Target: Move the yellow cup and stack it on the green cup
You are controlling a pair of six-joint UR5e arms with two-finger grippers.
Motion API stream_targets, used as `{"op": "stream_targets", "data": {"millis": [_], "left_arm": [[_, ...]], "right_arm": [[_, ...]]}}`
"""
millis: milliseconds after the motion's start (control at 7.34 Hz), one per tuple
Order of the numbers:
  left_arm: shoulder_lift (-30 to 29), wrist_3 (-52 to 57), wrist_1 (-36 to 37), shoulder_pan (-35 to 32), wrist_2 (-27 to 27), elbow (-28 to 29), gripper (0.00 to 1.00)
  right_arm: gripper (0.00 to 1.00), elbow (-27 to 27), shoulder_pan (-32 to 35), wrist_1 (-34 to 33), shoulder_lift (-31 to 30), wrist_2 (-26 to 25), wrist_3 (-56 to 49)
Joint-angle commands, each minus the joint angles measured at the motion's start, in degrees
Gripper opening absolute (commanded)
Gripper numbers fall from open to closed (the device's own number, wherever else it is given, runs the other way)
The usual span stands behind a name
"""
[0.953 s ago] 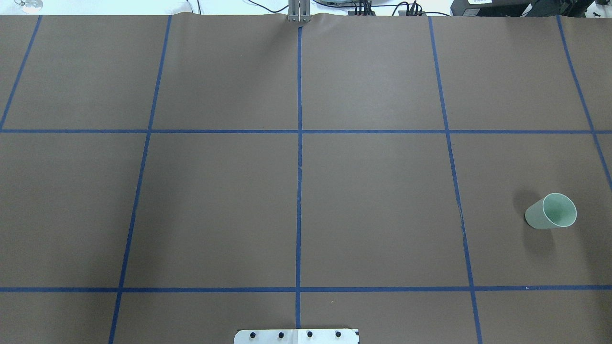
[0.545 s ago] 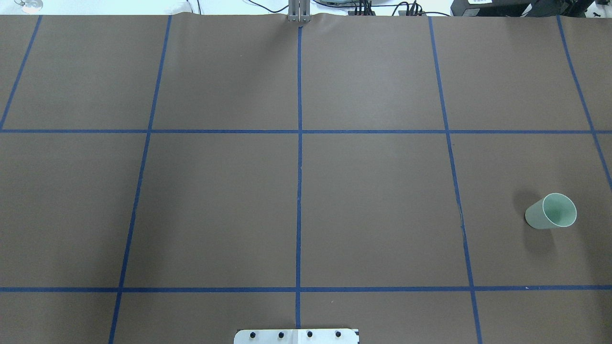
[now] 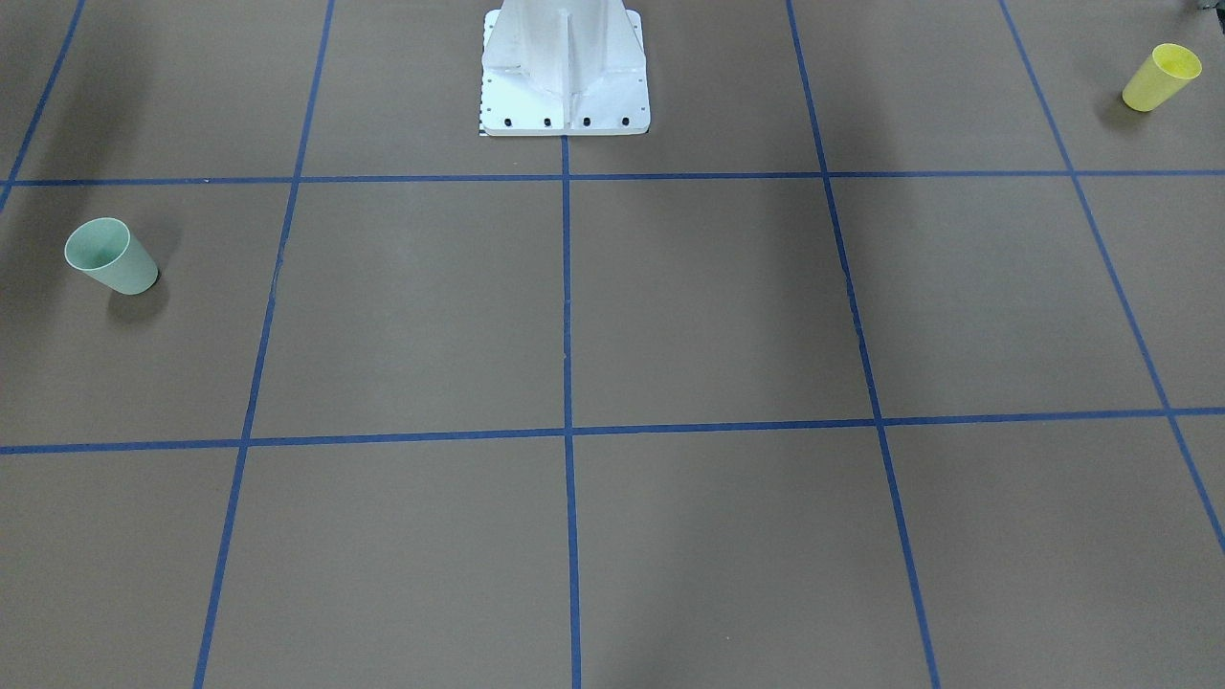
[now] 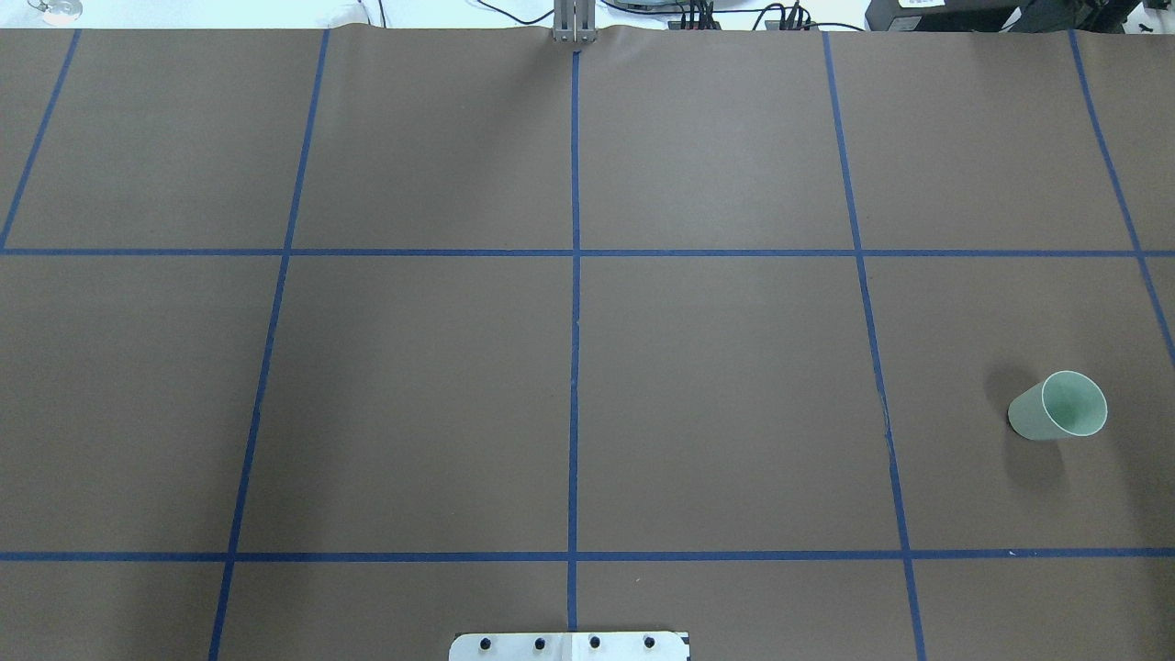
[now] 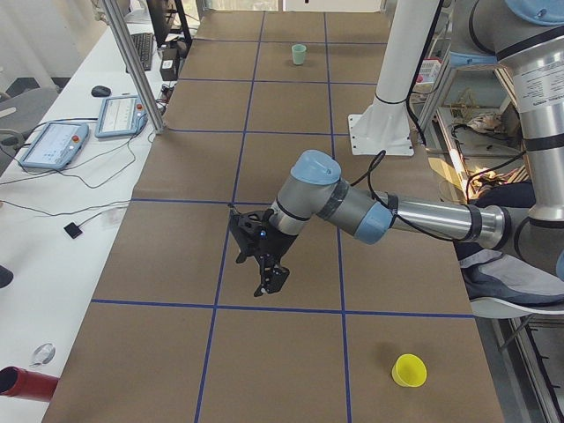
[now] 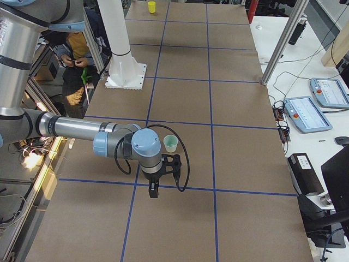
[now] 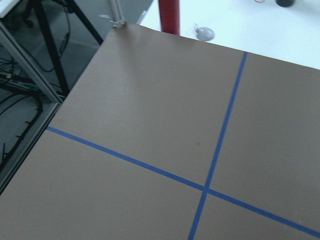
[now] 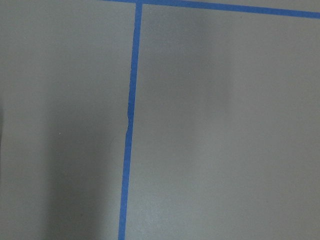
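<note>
The yellow cup (image 3: pixel 1161 77) stands upright, mouth up, near the table's end on my left side (image 5: pixel 409 370), far off in the right-side view (image 6: pixel 151 6). The green cup (image 3: pixel 110 255) stands upright toward the opposite end (image 4: pixel 1057 406) (image 5: pixel 299 54) (image 6: pixel 170 143). My left gripper (image 5: pixel 264 280) hangs over the table's left part, well apart from the yellow cup. My right gripper (image 6: pixel 153 191) hangs high over the table, away from the green cup, not touching it. Both grippers show only in the side views, and both are open. The right wrist view shows only brown table and blue tape.
The white robot pedestal (image 3: pixel 565 67) stands at the table's robot-side edge. A red cylinder (image 5: pixel 22 385) and control tablets (image 5: pixel 53 145) (image 6: pixel 305 112) lie on the white bench beyond the table. A person (image 6: pixel 76 60) sits behind the robot.
</note>
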Motion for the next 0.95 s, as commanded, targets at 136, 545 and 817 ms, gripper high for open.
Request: {"op": "stream_targets", "data": {"millis": [136,545,817], "left_arm": [[6.04,-17.62,0.33,4.52,17.51,-0.37,1.0],[11.59,-31.62,9.27,8.67,31.35,-0.1,1.0],[11.6,-41.63,22.85,11.04,31.37,0.77,1.0]], "right_arm": [[1.0,-0.08,0.01,0.0,-1.43,-0.04,0.09],[1.0,-0.52,0.01,0.0,-2.4,0.05,0.0],[1.0,-0.52,0.01,0.0,-3.19,0.05,0.0]]}}
